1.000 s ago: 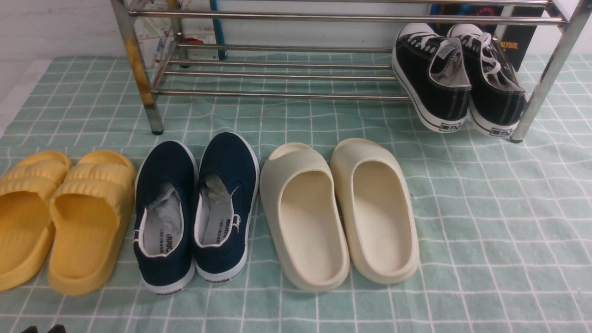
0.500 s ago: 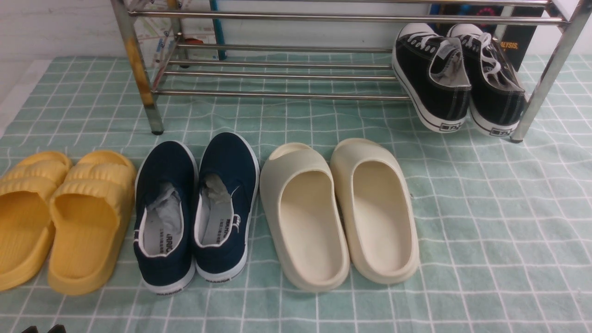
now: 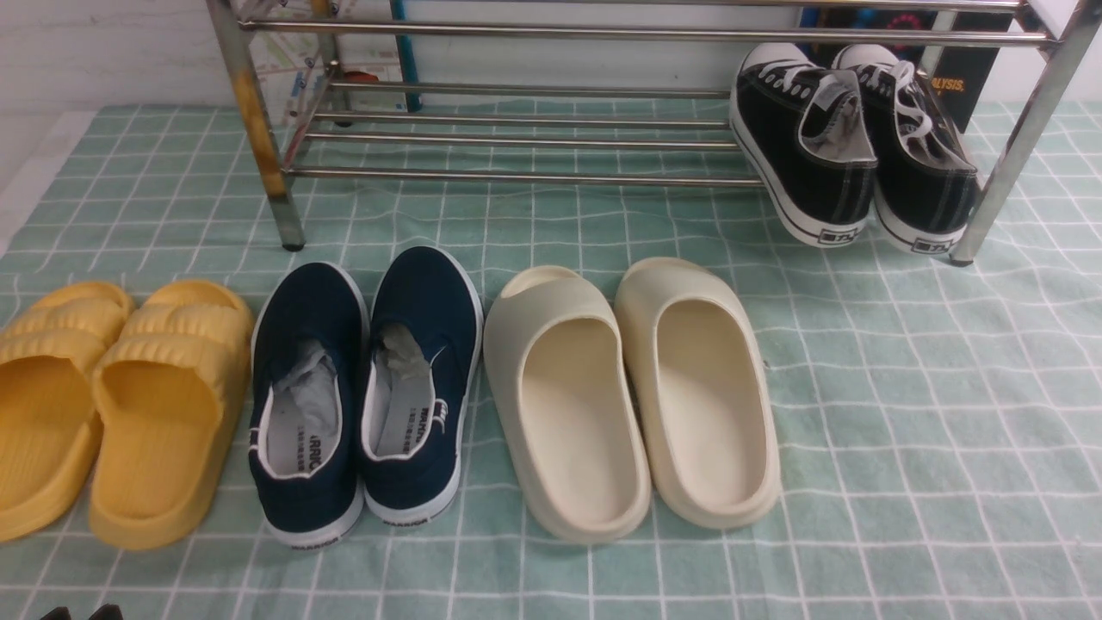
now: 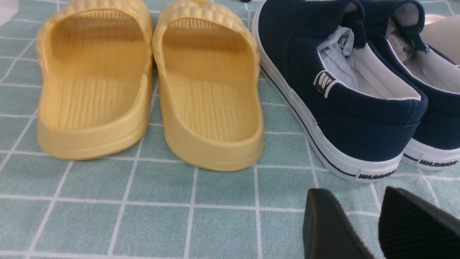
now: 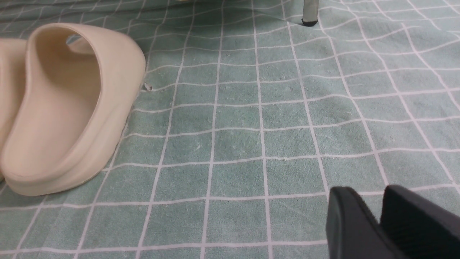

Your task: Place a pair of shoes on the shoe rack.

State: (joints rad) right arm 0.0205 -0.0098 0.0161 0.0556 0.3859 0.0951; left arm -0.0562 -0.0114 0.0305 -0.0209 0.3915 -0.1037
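Note:
The pair of shoes, two black sneakers with white laces, rests on the lower tubes at the right end of the shoe rack [image 3: 516, 177]. The left sneaker [image 3: 801, 155] and the right one [image 3: 925, 176] lie side by side, heels hanging over the front tube toward me. My left gripper [image 4: 354, 194] hovers low over the cloth on the near side of the navy slip-ons [image 4: 345, 108], open and empty; only its tips [image 3: 80, 614] show in the front view. My right gripper [image 5: 366, 192] is low over bare cloth beside a cream slide [image 5: 72, 108], jaws slightly apart with nothing between them.
On the green checked cloth [image 3: 904, 430] stand a row of yellow slides [image 3: 129, 405], navy slip-ons [image 3: 370, 387] and cream slides [image 3: 637, 396]. The rack has a yellowish-stained leg [image 3: 254, 112] and a right front leg [image 3: 1016, 146], whose foot [image 5: 309, 16] shows in the right wrist view.

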